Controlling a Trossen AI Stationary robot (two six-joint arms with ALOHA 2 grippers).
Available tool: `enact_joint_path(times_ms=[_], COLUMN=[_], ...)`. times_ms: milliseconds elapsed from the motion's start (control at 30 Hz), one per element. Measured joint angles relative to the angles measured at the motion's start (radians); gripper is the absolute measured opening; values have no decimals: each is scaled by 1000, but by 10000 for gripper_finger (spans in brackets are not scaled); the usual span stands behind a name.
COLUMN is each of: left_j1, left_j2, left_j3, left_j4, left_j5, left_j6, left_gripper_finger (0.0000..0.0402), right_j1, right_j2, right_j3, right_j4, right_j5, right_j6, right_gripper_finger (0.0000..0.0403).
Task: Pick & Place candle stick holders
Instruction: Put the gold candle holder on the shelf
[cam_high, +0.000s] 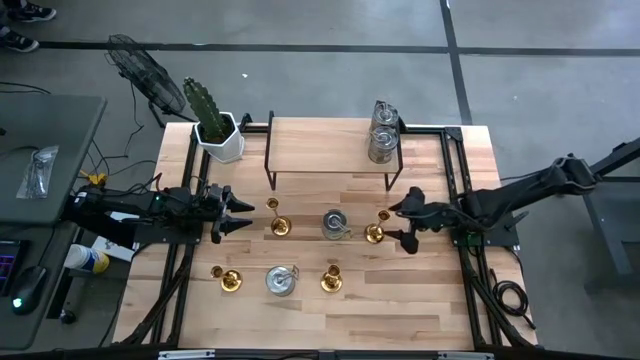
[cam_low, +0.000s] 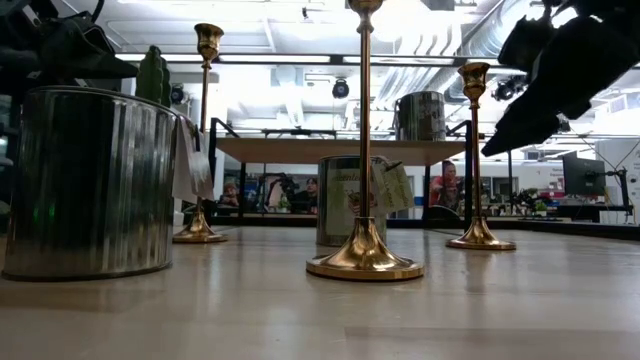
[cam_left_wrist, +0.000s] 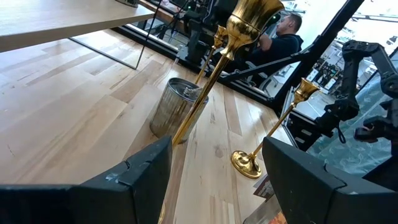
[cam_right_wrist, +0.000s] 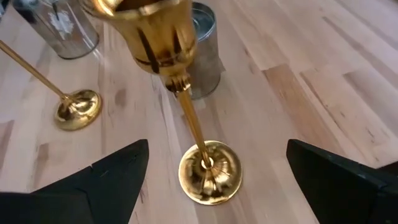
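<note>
1. High view had the left pincer (cam_high: 245, 214) parked at nine o'clock on the worktop (cam_high: 420, 310), fingers spread and gripping nothing, its tips just beside a gold candlestick (cam_high: 279, 222).
2. Over at three o'clock the right pincer (cam_high: 408, 222) stood wide as well, released, straddling another gold candlestick (cam_high: 375, 230) without clamping it.
3. Right wrist view confirmed it: that candlestick's slim stem and round base (cam_right_wrist: 208, 169) rose upright between two dark fingers (cam_right_wrist: 106, 177) set well apart from it.
4. Dead centre sat a silver cup holder (cam_high: 335, 223), between those two candlesticks.
5. Toward six o'clock a front row ran gold candlestick (cam_high: 228, 279), silver cup holder (cam_high: 281, 280), gold candlestick (cam_high: 332, 278).
6. At twelve o'clock a wooden shelf on a black frame (cam_high: 330, 150) carried two more silver holders (cam_high: 382, 132), stacked or touching, hard to tell which.
7. At eleven o'clock the white pot with the cactus (cam_high: 218, 130) stood on the worktop's corner.
8. Left wrist view showed the nearest candlestick's cup (cam_left_wrist: 252, 18) looming close between its fingers (cam_left_wrist: 134, 180).
</note>
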Motion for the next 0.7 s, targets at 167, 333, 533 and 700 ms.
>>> enact_joint_path(times_ms=[167, 333, 533, 700], left_j1=[0, 0, 0, 0], left_j2=[0, 0, 0, 0], left_j3=[0, 0, 0, 0], left_j4=[0, 0, 0, 0], left_j5=[0, 0, 0, 0], left_j6=[0, 0, 0, 0], left_gripper_finger=[246, 246, 246, 246], right_j1=[0, 0, 0, 0], right_j2=[90, 181, 258, 267], right_j3=[-6, -7, -7, -7], right_j4=[142, 221, 249, 270], right_j5=[8, 27, 23, 27], right_j6=[-3, 0, 47, 49], right_gripper_finger=[373, 373, 373, 373])
